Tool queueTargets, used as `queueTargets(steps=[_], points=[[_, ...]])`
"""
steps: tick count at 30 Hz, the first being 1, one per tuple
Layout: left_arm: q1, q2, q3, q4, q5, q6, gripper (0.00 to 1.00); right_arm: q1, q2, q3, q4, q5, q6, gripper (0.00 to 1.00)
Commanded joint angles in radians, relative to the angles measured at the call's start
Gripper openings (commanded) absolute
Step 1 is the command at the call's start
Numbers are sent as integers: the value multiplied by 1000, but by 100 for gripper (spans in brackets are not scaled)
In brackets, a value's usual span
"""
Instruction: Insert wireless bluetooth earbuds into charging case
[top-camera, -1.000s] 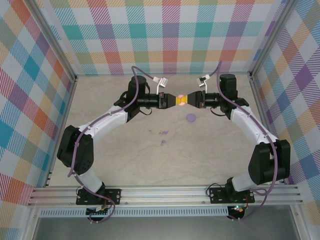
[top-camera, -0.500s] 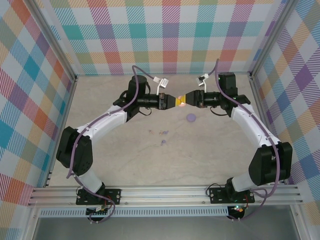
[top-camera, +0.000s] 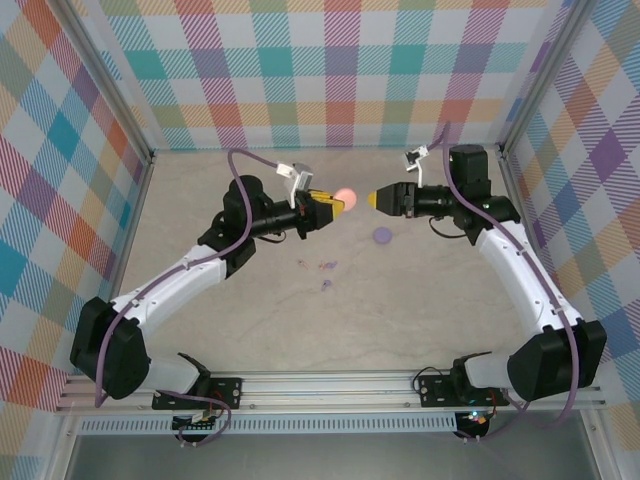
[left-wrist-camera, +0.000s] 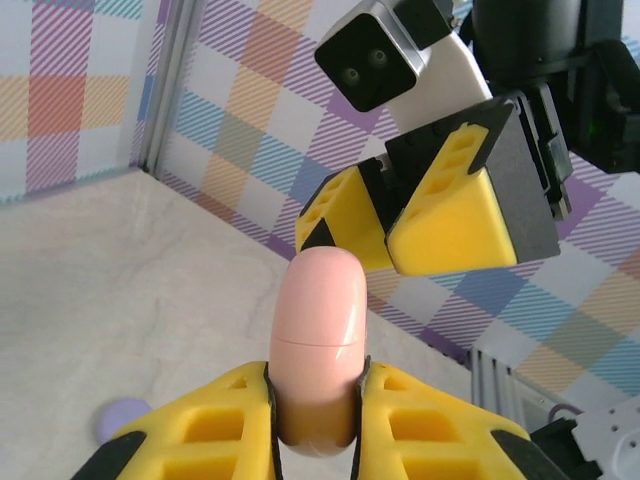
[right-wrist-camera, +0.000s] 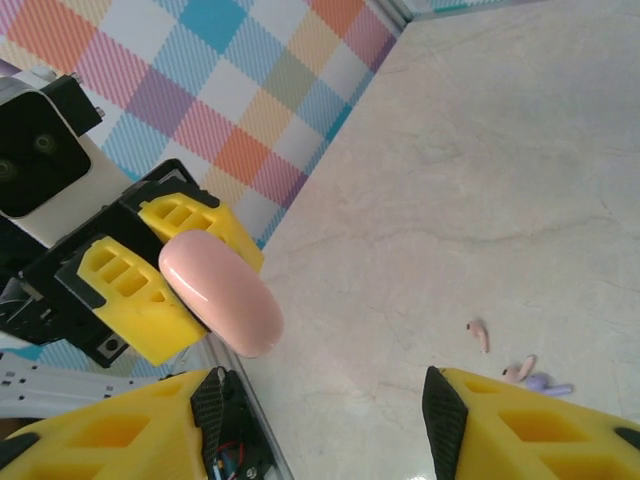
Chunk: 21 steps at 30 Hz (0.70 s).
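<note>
The pink, pill-shaped charging case (left-wrist-camera: 318, 320) stands lid-closed between my left gripper's (left-wrist-camera: 315, 375) yellow fingers, which are shut on its lower half. From above, the case (top-camera: 346, 196) hangs over the back middle of the table at the left gripper (top-camera: 336, 204). My right gripper (top-camera: 375, 199) faces it from the right, a short gap away, open with nothing between its fingers (right-wrist-camera: 200, 400). In the right wrist view the case (right-wrist-camera: 220, 290) is up left. Pinkish earbuds (right-wrist-camera: 481, 336) (right-wrist-camera: 520, 370) and a lilac one (right-wrist-camera: 548, 384) lie on the table; from above, the earbuds (top-camera: 326, 266) sit mid-table.
A lilac round disc (top-camera: 382, 236) lies on the pale table (top-camera: 420, 320) just below the right gripper, and the disc (left-wrist-camera: 125, 420) also shows at the lower left of the left wrist view. Plaid walls and metal posts (top-camera: 150, 160) enclose the table.
Both grippers met at the case a second ago. The right gripper has opened and drawn back to the right; the left arm has pulled left, keeping the case.
</note>
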Motion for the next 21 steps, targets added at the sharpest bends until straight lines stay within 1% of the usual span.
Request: queueTargets(steps=[1,6,9,21], points=[[-12,-34,-3,86,18,91,8,12,-18,31,15,-106,-28,57],[-11,-26,-5,134,49,50,8,42,-14,33,23,-147,-58,60],[-14,-18,-4,160,66,27,8,57,-10,38,34,-136,-57,60],[-17,-3,-4,176,111,-9,8,74,3,52,127,-121,-28,56]])
